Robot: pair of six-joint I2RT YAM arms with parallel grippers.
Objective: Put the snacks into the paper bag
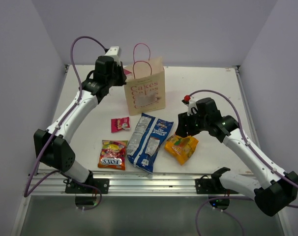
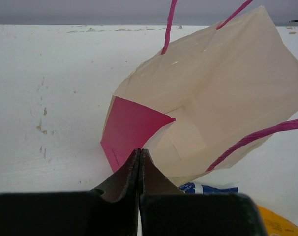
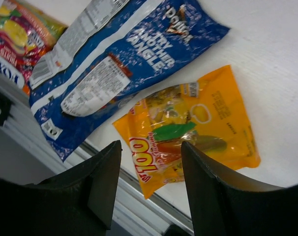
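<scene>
Your L gripper is pinched shut on the pink side of the tan kraft-paper bag, apparently to steady it. Your R gripper, part-open and empty, hovers over the orange-yellow foil packet.

The left arm rises from its base at the near left, folds at a dark elbow close to that base, and stretches its long white link away toward the far middle. The left gripper has its jaws pressed tight together with no gap showing. The right arm reaches from the near right toward the centre, its wrist tipped down. The right gripper points downward, its two fingers standing clearly apart.
</scene>
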